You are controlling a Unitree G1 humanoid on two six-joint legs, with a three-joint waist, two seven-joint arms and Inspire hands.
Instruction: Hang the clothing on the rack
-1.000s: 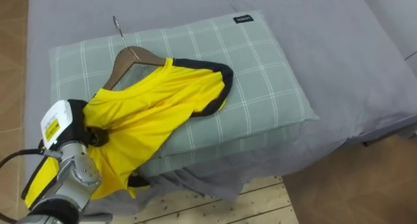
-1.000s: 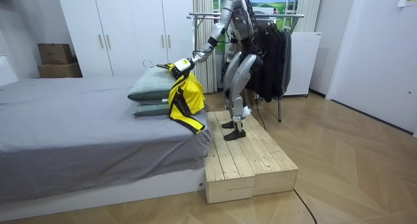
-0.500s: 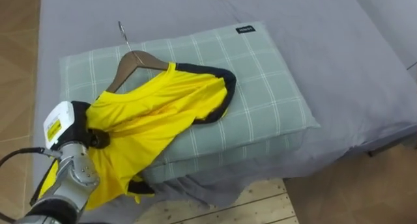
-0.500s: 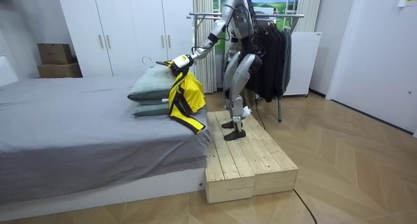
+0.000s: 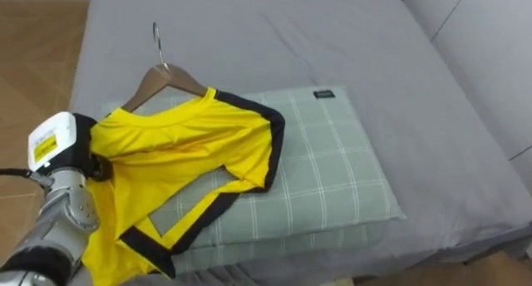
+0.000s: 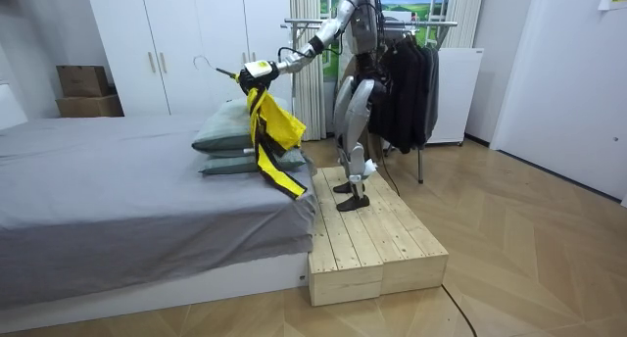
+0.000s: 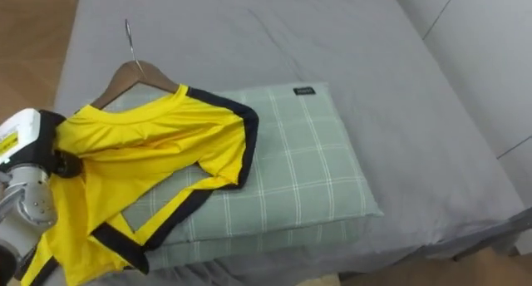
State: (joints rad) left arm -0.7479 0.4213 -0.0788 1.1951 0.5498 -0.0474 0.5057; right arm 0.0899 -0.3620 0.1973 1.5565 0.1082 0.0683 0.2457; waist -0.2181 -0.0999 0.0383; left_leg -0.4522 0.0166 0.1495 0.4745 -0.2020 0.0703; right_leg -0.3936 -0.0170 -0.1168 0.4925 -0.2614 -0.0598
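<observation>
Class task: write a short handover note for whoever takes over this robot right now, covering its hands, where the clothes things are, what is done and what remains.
Left hand: shut on the yellow shirt, held up over the pillow on the bed.
Shirt: already on the wooden hanger, hook free and pointing up; its lower end hangs by the bed's edge.
Robot: stands on the wooden platform beside the bed, with the clothes rack just behind it.
Done: shirt on hanger, picked up.
Left: probably turn to the rack and hook the hanger on its rail.
</observation>
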